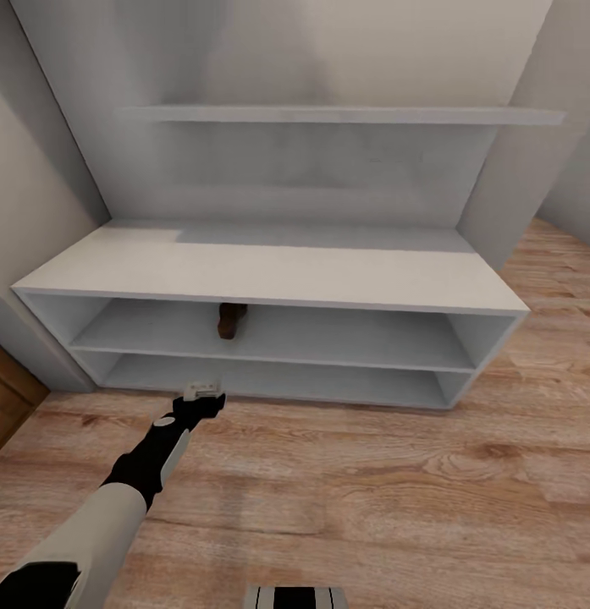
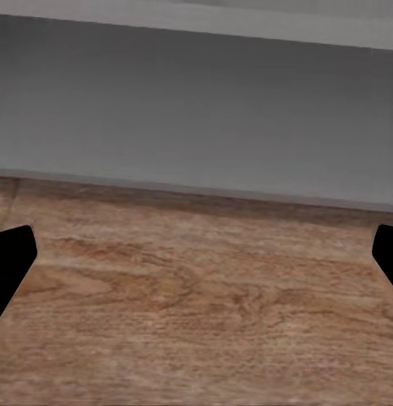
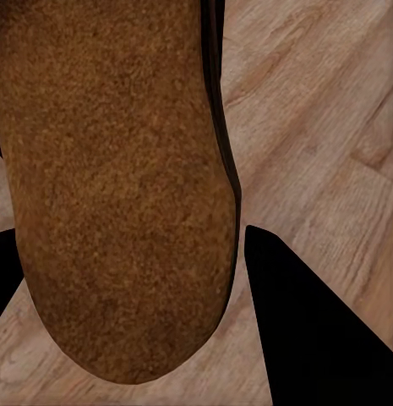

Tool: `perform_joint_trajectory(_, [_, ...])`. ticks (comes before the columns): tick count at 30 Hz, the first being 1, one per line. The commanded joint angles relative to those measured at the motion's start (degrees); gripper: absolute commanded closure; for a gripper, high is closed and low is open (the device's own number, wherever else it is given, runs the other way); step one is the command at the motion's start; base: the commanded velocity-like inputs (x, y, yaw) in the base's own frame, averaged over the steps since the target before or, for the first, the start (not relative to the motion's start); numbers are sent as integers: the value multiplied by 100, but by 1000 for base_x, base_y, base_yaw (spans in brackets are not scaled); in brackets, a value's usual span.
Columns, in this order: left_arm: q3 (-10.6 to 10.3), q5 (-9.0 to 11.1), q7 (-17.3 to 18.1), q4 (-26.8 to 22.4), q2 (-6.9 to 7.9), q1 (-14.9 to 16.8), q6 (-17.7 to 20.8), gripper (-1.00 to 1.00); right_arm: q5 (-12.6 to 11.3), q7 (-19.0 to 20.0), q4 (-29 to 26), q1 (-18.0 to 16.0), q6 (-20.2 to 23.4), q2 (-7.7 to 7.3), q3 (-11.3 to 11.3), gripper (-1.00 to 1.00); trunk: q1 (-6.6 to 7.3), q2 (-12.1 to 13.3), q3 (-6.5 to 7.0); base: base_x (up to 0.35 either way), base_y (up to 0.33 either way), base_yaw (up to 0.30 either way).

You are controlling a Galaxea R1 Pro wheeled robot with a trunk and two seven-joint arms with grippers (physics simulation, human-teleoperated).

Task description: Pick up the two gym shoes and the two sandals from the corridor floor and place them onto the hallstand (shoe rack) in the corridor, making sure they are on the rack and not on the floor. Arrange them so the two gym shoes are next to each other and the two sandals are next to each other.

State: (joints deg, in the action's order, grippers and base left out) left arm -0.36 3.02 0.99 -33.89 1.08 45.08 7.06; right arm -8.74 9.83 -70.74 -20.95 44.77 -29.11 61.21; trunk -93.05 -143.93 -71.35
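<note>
Left tool (image 1: 201,391): we hold it released, fingers (image 2: 12,262) wide, low before the hallstand (image 1: 269,279).
Right tool (image 3: 238,296): we grip a sandal (image 3: 120,186), fingers (image 3: 319,330) flanking its tan sole above the corridor floor (image 3: 331,110).
Progress: one sandal (image 1: 230,320) shelved mid-level; we judge the gym shoes pending.
Heading: shelved sandal's long axis runs front-to-back.
</note>
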Motion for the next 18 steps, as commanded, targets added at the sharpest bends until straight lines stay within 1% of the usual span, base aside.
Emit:
perform_joint_trajectory(1, [-4,32,9,44,4,0,35,-100,-28,1,-9,-6,38,-1,12,100,2,-2,-4,-18,0,0])
perform_joint_trajectory(6, [-7,32,11,333,-7,1,35,-100,-31,2,-17,-6,57,1,21,100,2,-2,-4,-7,0,0])
perform_joint_trajectory(11, [-3,32,12,388,-2,1,39,-100,-32,1,-27,-6,61,2,19,100,2,-2,-4,-16,13,0])
perform_joint_trajectory(14, [-4,35,8,390,-2,1,40,-100,-32,1,-24,-6,59,2,10,100,2,-2,-4,-174,149,0])
perform_joint_trajectory(18, [-5,40,13,391,-3,1,41,-100,-32,1,-25,-6,58,2,4,100,2,-2,-4,-248,212,0])
